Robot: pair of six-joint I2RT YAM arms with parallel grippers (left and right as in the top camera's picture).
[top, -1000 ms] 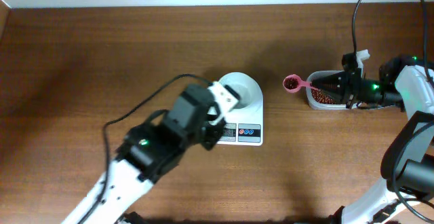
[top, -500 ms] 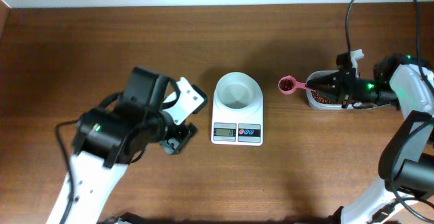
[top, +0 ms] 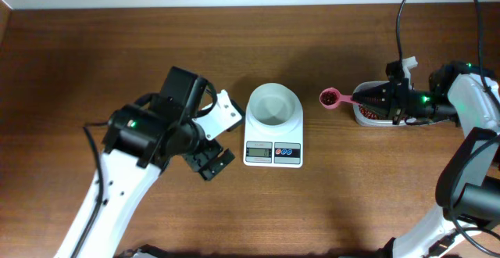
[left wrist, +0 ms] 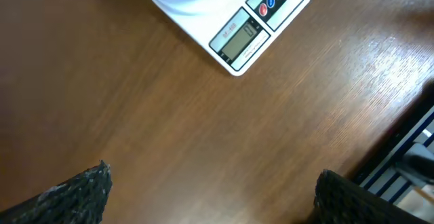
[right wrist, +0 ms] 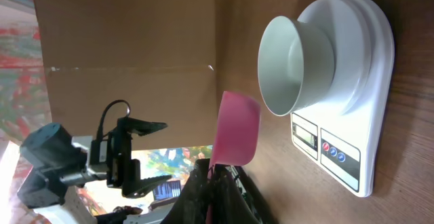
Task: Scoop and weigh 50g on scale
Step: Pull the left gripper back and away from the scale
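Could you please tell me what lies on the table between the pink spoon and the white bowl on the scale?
Nothing: the overhead view shows only bare wooden table between the pink spoon and the bowl on the scale.

Both arms had white shells w/ black joints. Left arm [top: 117,195] showed a green LED [top: 131,122] & thin black cable [top: 88,142]; right arm [top: 473,102], at 3 o'clock, had a looping black cable [top: 400,16], green LEDs too.

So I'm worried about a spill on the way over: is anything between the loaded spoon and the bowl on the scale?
Nothing visible. Only bare table lies between the pink spoon of beans and the white bowl. The left gripper sits on the scale's far side, jaws open.
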